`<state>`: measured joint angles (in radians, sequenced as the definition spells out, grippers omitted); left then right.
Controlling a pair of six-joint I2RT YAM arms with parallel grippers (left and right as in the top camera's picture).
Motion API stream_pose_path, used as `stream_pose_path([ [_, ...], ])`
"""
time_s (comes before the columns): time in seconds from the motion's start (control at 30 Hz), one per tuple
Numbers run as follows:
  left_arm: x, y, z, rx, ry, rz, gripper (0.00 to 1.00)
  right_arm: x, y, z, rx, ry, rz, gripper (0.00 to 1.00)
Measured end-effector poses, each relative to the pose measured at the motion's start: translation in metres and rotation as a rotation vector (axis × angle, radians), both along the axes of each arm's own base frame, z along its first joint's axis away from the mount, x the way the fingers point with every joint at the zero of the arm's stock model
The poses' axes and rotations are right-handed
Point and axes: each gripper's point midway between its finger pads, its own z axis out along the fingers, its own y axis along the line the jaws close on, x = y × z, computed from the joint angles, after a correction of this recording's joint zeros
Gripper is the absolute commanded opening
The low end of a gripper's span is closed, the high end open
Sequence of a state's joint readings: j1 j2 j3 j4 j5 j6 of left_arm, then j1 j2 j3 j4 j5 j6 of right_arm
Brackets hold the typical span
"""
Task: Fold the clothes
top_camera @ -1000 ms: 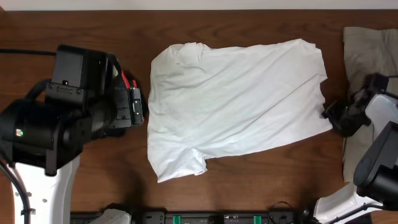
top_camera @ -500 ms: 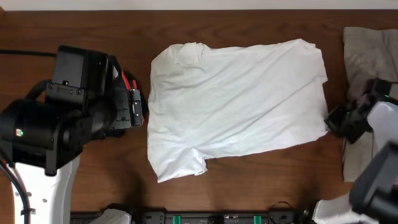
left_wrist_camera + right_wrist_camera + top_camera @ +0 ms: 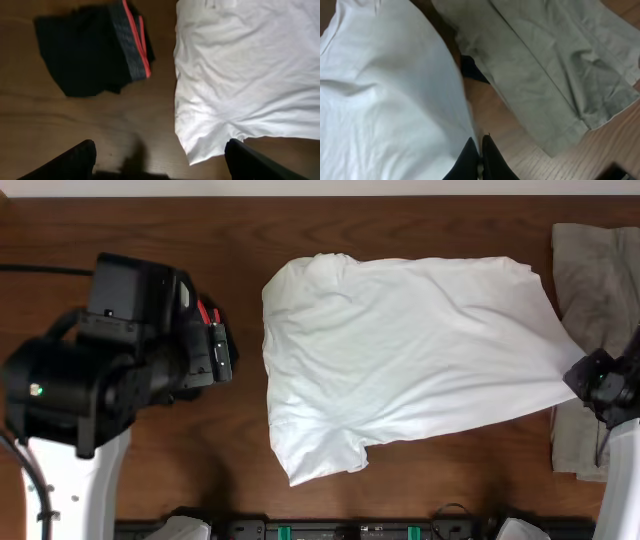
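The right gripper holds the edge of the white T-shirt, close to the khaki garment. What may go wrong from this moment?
1. The right gripper pinches only a thin edge of the white short-sleeved T-shirt; the cloth may slip out under a pull.
2. That corner is stretched into a point beside the khaki-grey garment; a pull to the right could drag the shirt over it and tangle both.

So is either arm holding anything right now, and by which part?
The right pincer is shut on the T-shirt, pinching a stretched-out point of its edge. The left pincer is open, holding nothing.
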<state>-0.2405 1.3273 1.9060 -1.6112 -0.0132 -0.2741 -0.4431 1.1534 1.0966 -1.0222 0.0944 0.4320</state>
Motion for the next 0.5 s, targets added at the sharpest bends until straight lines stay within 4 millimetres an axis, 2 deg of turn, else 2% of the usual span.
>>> stream_pose_path([
  [0.1, -0.004, -0.001, -0.021, -0.005, 0.075, 0.025, 0.84, 0.001, 0.000, -0.003, 0.008, 0.009, 0.002, 0.04],
  [0.17, -0.009, 0.000, -0.041, 0.000, 0.149, 0.047, 0.84, 0.002, 0.002, -0.004, 0.016, 0.008, 0.006, 0.04],
  [0.3, -0.023, -0.005, -0.091, -0.016, 0.295, 0.075, 0.84, 0.003, 0.002, -0.004, 0.020, 0.004, 0.008, 0.05],
  [0.5, -0.041, -0.030, -0.170, -0.135, 0.420, 0.058, 0.84, 0.005, 0.003, -0.004, 0.027, -0.001, 0.013, 0.05],
])
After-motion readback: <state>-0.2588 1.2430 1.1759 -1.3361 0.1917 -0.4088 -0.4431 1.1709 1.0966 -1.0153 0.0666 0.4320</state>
